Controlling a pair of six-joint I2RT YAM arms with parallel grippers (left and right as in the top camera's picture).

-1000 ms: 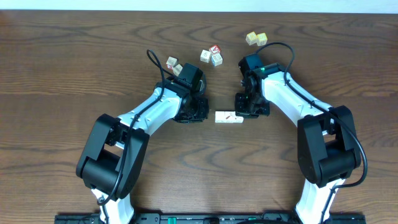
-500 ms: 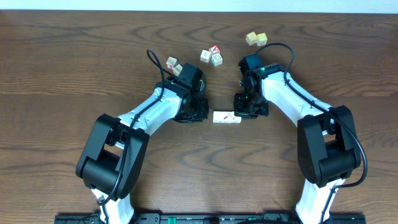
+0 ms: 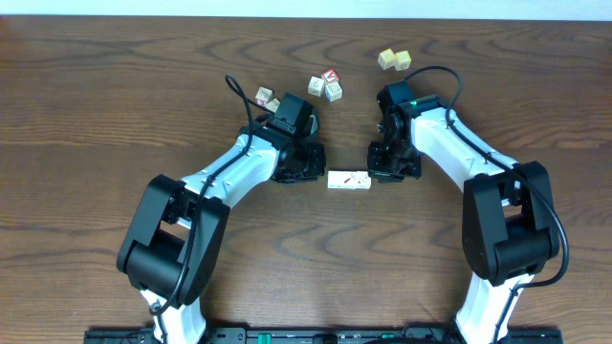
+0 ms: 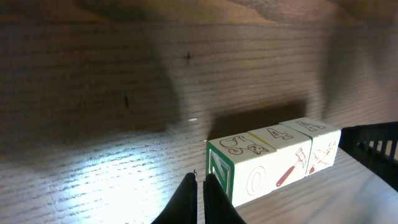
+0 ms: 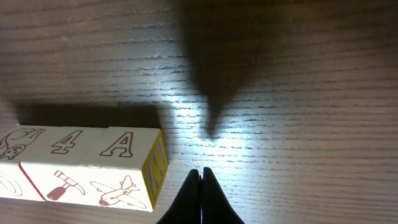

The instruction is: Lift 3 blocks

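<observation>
Between left pincer [image 4: 199,183] & right pincer [image 5: 201,177], both clenched: 3 blocks [image 3: 349,180] abutting, whitish, red pics.

Dark wood table [image 3: 96,115]: three-block row [image 3: 349,180] centre; farther back, red-topped cluster [image 3: 326,85], yellow pair [image 3: 393,59], two more blocks [image 3: 267,98].

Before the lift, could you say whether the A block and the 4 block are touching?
Touching: in the right wrist view the A block sits flush against the 4 block.

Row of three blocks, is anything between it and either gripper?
Nothing visible. The block row has the shut left gripper right at its green-edged end; only bare table separates the shut right gripper from its yellow-edged end.
</observation>
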